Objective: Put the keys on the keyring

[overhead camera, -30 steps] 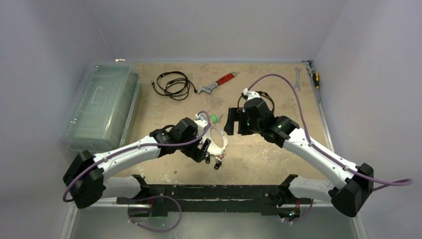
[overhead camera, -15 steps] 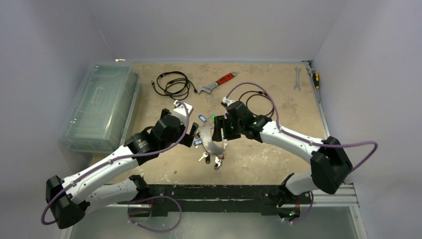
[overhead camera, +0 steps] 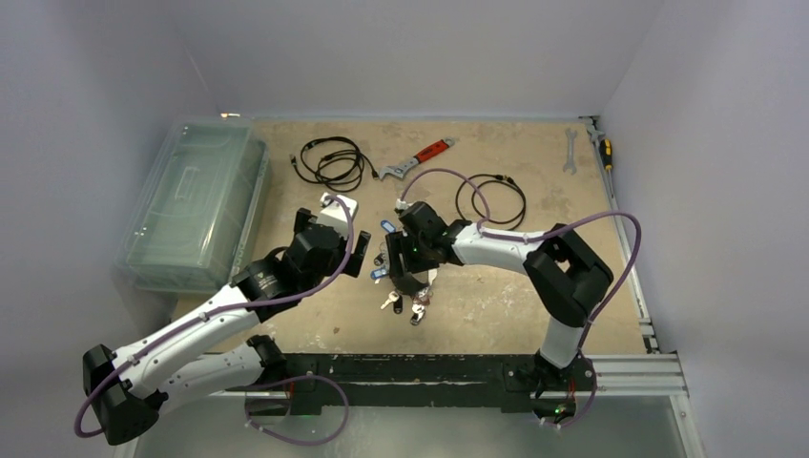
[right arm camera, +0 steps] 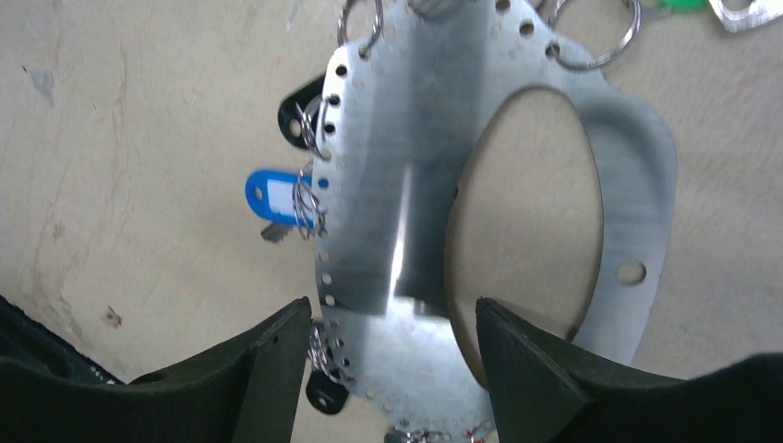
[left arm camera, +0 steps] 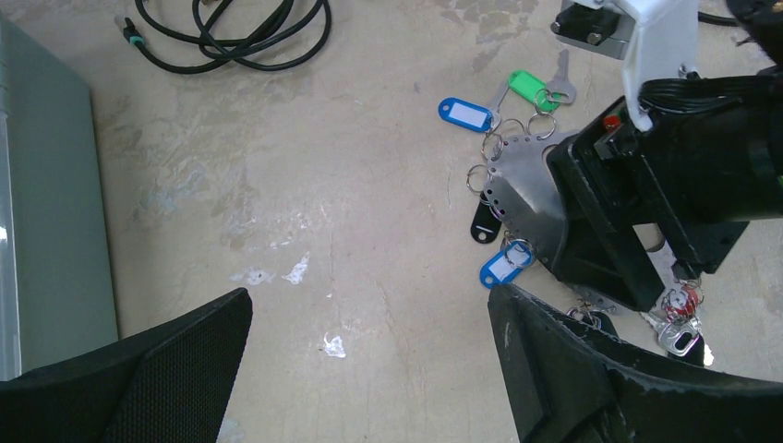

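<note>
**Right fingers [right arm camera: 258, 378] straddle the keyring [right arm camera: 406, 185] as left fingers [left arm camera: 148, 378] hang wide**

The keyring, a flat metal hoop with holes round its rim, lies mid-worktop [left arm camera: 323, 212] under your right arm. Its broad band sits between the partly spread right fingers; whether they pinch it cannot be told. Your left fingers hover just beside it, spread wide and empty. To do this step well, you probably want the band clamped squarely, clear of the rim holes, so the hoop does not skate while a key is threaded. Then bring the left in narrow on one tag at a time.

The count: one keyring; one blue tag [left arm camera: 466, 115] off its far edge and a second blue tag [left arm camera: 503, 266] on its left side; one green tag [left arm camera: 529, 86]; three dark tags, one on the left side, two near [right arm camera: 323, 395]; and a bunch of keys [left arm camera: 680, 323] at the near end, too tangled to number. Beyond lie two cable coils, one on the left [overhead camera: 329, 162] and one on the right [overhead camera: 489, 198], and one red-handled wrench [overhead camera: 417, 159]
</note>
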`<move>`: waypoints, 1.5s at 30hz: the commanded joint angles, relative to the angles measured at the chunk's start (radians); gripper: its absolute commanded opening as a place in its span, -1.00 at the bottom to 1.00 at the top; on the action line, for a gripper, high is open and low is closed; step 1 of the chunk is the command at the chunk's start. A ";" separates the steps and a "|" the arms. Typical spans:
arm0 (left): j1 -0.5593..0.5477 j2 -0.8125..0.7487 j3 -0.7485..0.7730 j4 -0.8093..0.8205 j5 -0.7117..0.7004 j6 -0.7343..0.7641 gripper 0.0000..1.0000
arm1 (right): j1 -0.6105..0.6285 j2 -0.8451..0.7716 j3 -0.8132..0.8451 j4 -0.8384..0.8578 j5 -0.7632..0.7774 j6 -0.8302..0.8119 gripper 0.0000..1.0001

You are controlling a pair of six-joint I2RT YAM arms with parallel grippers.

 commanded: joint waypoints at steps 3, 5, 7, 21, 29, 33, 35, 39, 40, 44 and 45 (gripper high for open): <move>0.006 -0.002 0.001 0.033 -0.005 0.022 0.99 | -0.041 0.076 0.027 -0.002 0.170 -0.054 0.39; 0.004 -0.002 0.001 0.033 -0.003 0.022 0.99 | -0.070 0.080 0.021 -0.020 0.206 -0.064 0.39; 0.005 -0.002 0.001 0.034 -0.003 0.022 0.99 | -0.111 0.071 0.006 -0.022 0.228 -0.079 0.39; 0.004 -0.007 0.005 0.025 -0.006 0.042 0.99 | -0.214 0.053 0.042 -0.063 0.402 -0.134 0.44; 0.006 -0.030 0.001 0.031 -0.049 0.050 0.99 | -0.195 -0.227 -0.049 0.104 0.173 -0.212 0.57; 0.005 -0.071 -0.016 0.059 -0.071 0.067 0.99 | -0.177 -0.408 -0.099 0.180 0.216 -0.221 0.92; 0.006 -0.093 -0.025 0.076 -0.079 0.078 0.99 | -0.165 -0.502 -0.138 0.232 0.244 -0.222 0.98; 0.006 -0.128 -0.035 0.092 -0.103 0.086 0.99 | -0.147 -0.701 -0.226 0.326 0.287 -0.230 0.98; 0.004 -0.133 -0.036 0.097 -0.108 0.090 0.99 | -0.147 -0.750 -0.244 0.339 0.286 -0.235 0.98; 0.006 -0.144 -0.014 0.117 -0.156 0.118 0.99 | -0.146 -0.948 -0.300 0.359 0.323 -0.240 0.98; 0.005 -0.150 -0.006 0.127 -0.167 0.129 0.99 | -0.146 -0.983 -0.304 0.348 0.333 -0.239 0.98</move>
